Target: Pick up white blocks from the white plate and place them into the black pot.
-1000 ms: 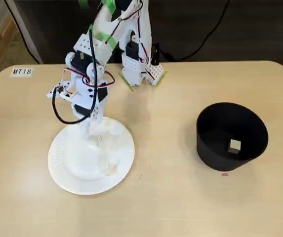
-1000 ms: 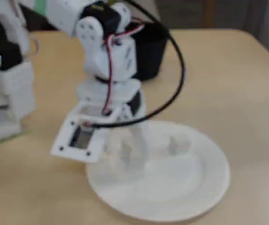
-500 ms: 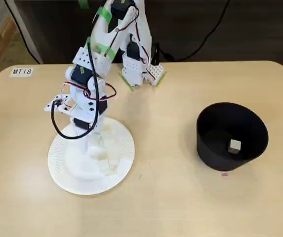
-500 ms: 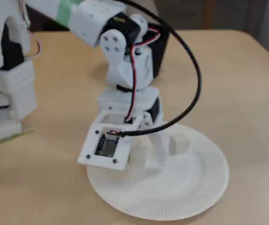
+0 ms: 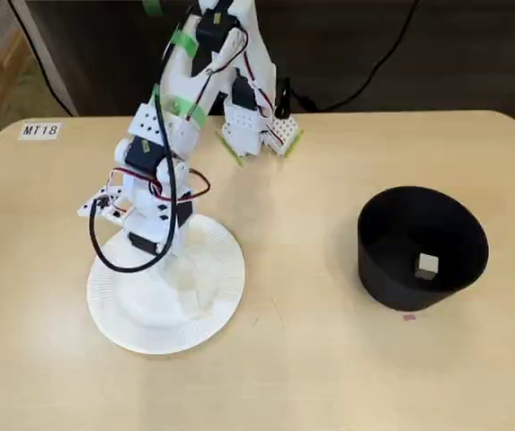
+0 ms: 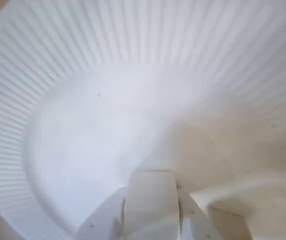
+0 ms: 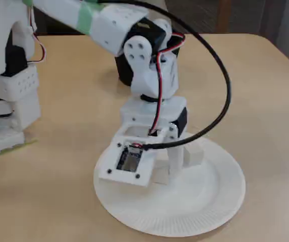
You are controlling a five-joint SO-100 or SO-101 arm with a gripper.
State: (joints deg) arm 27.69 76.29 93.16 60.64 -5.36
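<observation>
Crowding the claw (image 6: 151, 220), white blocks (image 7: 193, 153) dot the white plate (image 7: 205, 212).

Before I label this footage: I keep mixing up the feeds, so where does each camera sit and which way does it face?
A fixed view: high at the table's front, looking down; shows part of the arm, the white plate at left, the black pot at right with a white block inside.
Wrist view: rides the gripper, facing the plate's ribbed rim; a block sits between the fingertips.
Another fixed view: raised at the table's left end, facing across the plate; shows the gripper.
All three share the plate.
</observation>
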